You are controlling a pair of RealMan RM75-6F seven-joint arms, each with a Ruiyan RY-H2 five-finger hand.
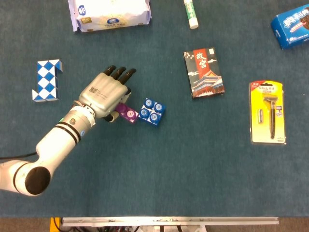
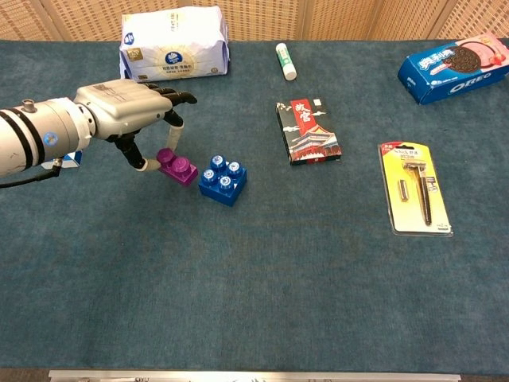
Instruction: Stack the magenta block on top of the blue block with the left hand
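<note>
The magenta block [image 2: 177, 167] was pinched between the thumb and a finger of the left hand [image 2: 131, 111], just left of the blue block [image 2: 223, 180] and about level with it, not yet on top. The hand was palm down, its dark fingertips [image 1: 119, 72] stretched out above the block, with the silver forearm reaching in from the lower left across the teal table [image 1: 169, 169]. A blue and white checkered puzzle [image 1: 47, 79] lay farther left.
</note>
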